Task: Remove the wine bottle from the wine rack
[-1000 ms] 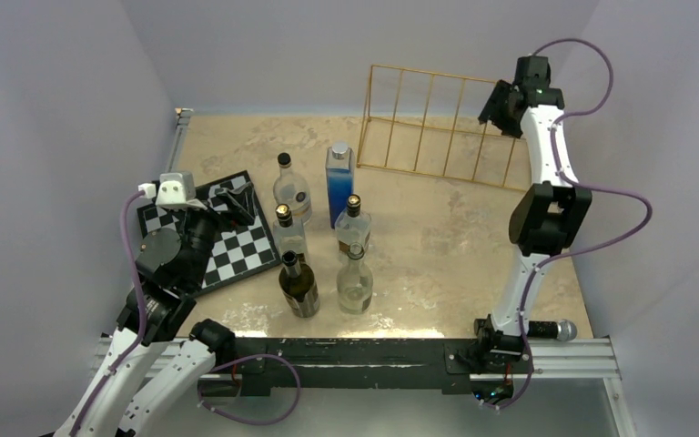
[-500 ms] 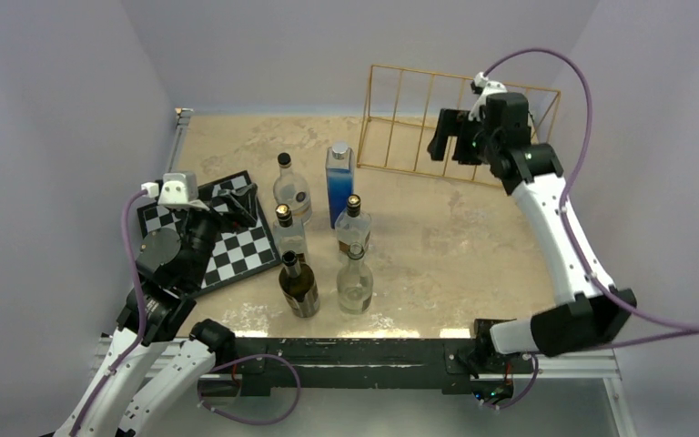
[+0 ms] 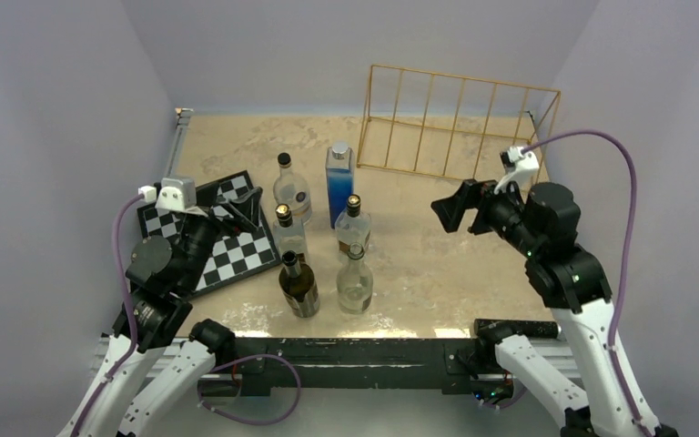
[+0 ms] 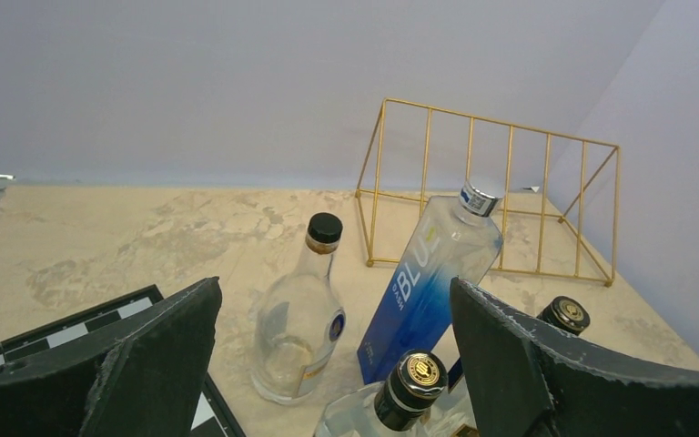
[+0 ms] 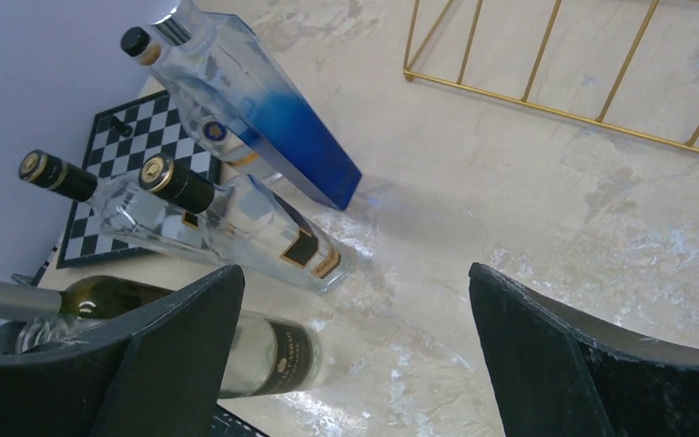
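The wine rack [image 3: 455, 123] at far right is holding nothing, the bottles [image 3: 353, 228] are standing left of it, so the job doesn't look done. The right gripper [image 3: 448, 208] and left gripper [image 3: 241, 205] are hovering spread, empty.

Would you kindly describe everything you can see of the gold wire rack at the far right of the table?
The gold wire rack is a long, low frame of thin, metal-looking rods: a flat base, an upright back with evenly spaced bars, slanted end braces. It stands at the far right of the beige table, near the back wall, empty, touching only the table.
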